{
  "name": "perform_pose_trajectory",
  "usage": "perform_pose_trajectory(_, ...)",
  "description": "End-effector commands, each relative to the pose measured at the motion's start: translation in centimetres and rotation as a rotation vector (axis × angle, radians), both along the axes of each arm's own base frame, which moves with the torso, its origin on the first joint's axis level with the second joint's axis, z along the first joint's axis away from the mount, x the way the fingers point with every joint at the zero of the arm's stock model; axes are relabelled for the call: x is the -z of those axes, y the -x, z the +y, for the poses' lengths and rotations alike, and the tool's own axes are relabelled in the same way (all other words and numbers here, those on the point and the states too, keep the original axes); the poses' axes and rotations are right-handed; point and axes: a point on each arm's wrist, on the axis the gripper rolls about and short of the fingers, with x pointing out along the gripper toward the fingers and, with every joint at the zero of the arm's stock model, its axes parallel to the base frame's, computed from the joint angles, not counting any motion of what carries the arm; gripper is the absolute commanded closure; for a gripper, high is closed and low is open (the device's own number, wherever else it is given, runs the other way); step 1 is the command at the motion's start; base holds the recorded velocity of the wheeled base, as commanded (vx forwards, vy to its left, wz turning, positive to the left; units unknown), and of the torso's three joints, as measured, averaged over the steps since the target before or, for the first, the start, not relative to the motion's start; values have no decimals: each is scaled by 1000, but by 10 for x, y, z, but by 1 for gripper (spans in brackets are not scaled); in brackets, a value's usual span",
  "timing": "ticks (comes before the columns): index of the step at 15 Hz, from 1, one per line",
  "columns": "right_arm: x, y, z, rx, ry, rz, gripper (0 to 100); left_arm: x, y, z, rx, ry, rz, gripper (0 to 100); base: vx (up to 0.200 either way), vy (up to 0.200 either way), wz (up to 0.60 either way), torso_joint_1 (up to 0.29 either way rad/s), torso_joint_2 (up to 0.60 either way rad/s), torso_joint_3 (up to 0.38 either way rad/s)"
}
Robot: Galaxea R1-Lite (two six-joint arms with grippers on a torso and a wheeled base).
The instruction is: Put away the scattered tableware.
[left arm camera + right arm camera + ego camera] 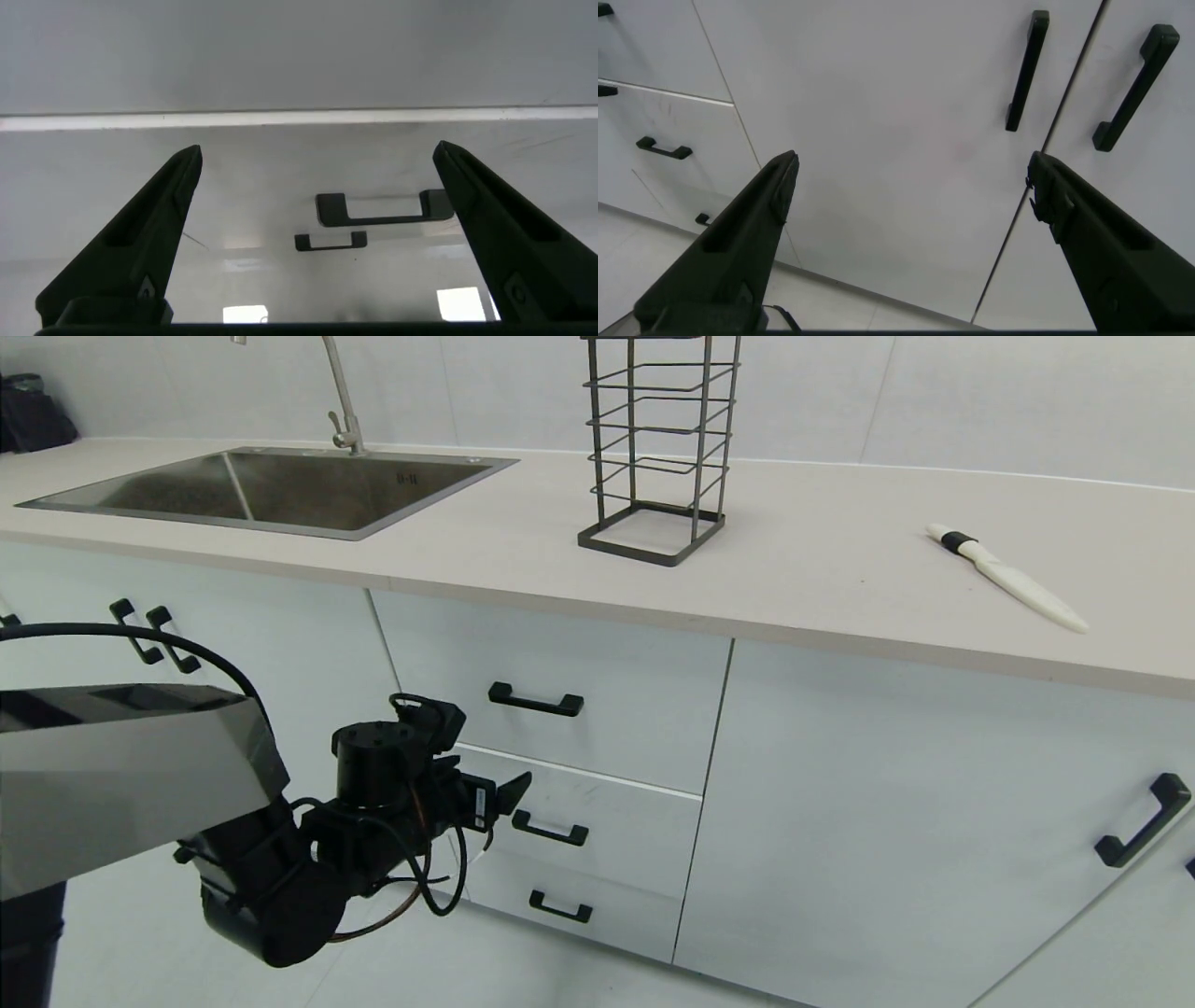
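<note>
The left gripper (512, 793) hangs low in front of the drawer stack, its fingers spread wide with nothing between them. It is level with the middle drawer and just beside that drawer's handle (550, 829), without touching it. In the left wrist view the left gripper (318, 149) faces the drawer fronts squarely, and the black handle (385, 207) is framed in the gap between the two fingers, a little way off. A smaller handle (330, 242) sits below it. The right gripper (913, 159) is likewise released and holds nothing. It points at the flat cabinet doors, where two upright door handles (1025, 70) stand either side of the door seam, well apart from the fingertips. Up on the counter (840, 551), the white knife (1006, 577) with a black band lies flat and diagonal towards the right end. One end comes near the counter's front edge. It is well apart from the wire rack (624, 552), which stands upright mid-counter. The sink (280, 490) is set in farther left.
</note>
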Motion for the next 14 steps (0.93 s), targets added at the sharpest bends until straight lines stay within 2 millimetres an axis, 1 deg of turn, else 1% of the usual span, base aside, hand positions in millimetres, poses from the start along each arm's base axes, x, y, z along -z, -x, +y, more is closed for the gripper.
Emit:
perform_pose_trajectory(1, 0, 0, 0, -1, 0, 1, 0, -22, 35, 9, 19, 26, -53, 0, 0, 0, 0, 0, 0, 0)
perform_pose_trajectory(2, 0, 0, 0, -1, 0, 1, 0, -29, 47, 14, 18, 35, -77, 0, 0, 0, 0, 0, 0, 0)
perform_pose_trajectory(3, 0, 0, 0, -1, 0, 1, 0, -42, 70, 26, 11, 58, -129, 0, 0, 0, 0, 0, 0, 0)
perform_pose_trajectory(4, 0, 0, 0, -1, 0, 1, 0, -47, 81, 32, 10, 65, -145, 0, 0, 0, 0, 0, 0, 0)
perform_pose_trajectory(5, 0, 0, 0, -1, 0, 1, 0, -58, 102, 41, 22, 82, -169, 0, 0, 0, 0, 0, 0, 0)
perform_pose_trajectory(7, 0, 0, 0, -1, 0, 1, 0, -70, 124, 50, 30, 100, -211, 0, 0, 0, 0, 0, 0, 0)
perform_pose_trajectory(9, 0, 0, 0, -1, 0, 1, 0, -88, 152, 61, 28, 134, -297, 0, 0, 0, 0, 0, 0, 0)
perform_pose_trajectory(11, 0, 0, 0, -1, 0, 1, 0, -104, 163, 73, -13, 160, -384, 0, 0, 0, 0, 0, 0, 0)
perform_pose_trajectory(13, 0, 0, 0, -1, 0, 1, 0, -111, 171, 79, -32, 166, -422, 0, 0, 0, 0, 0, 0, 0)
perform_pose_trajectory(14, 0, 0, 0, -1, 0, 1, 0, -114, 179, 83, -37, 170, -436, 0, 0, 0, 0, 0, 0, 0)
